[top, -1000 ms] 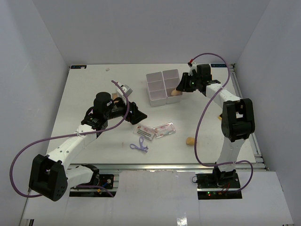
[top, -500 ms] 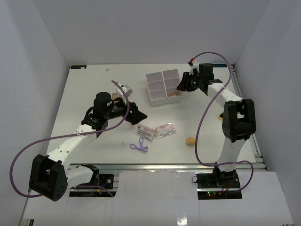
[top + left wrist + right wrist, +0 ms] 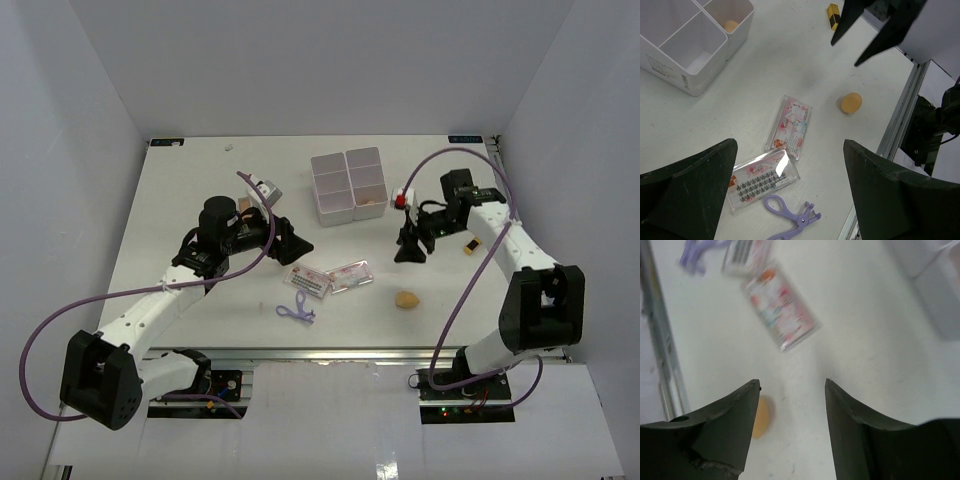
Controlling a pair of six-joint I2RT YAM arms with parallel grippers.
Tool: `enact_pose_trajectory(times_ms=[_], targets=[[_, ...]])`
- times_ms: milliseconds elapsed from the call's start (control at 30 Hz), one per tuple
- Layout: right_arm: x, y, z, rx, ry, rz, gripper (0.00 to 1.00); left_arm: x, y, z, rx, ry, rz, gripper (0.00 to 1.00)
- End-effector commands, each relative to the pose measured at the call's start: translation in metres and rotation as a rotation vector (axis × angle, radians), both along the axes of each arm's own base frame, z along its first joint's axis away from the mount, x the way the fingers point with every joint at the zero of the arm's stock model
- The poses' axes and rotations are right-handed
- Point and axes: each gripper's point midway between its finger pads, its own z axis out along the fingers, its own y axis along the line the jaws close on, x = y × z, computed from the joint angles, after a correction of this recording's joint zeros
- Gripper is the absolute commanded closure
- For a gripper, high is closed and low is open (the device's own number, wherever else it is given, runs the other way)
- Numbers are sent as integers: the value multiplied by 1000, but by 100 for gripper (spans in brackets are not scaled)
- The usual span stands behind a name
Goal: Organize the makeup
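The makeup lies on the white table. Two clear packets [image 3: 308, 280] [image 3: 350, 274] with pink-red print sit side by side, with a purple tool [image 3: 296, 311] just in front of them. One tan sponge [image 3: 405, 299] rests on the table and another [image 3: 370, 200] sits in the white box [image 3: 332, 186]. A yellow-orange tube [image 3: 471, 243] lies at the right. My left gripper [image 3: 298, 245] hovers open above the packets [image 3: 792, 126] [image 3: 760, 179]. My right gripper [image 3: 408, 256] hangs open and holds nothing, just beyond the loose sponge [image 3: 761, 417].
The box [image 3: 690, 80] stands at the back middle, its other compartments showing nothing inside. A metal rail [image 3: 900, 115] runs along the table's near edge. Purple cables loop from both arms.
My right gripper has left the box, swung toward the near side over the table by the loose sponge, and opened wider. A sponge stays in the box. The left arm has not moved.
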Motion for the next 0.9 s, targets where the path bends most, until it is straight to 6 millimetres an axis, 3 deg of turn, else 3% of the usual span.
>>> enact_pose_trajectory(times_ms=[0,167,433,867], targets=[[-76,-33,-45,-169,-20,236,37,0,1,25,-23,-72,13,2],[-97,-45,-58,-228,-127,291,36,1,3,25,-18,-78,26,2],[-95,-59,-84,-330,-188,285,38,0,3,26,-19,-82,27,2],[-95,-38,-99,-316,-162,324,44,1,5,27,-13,-91,37,2]])
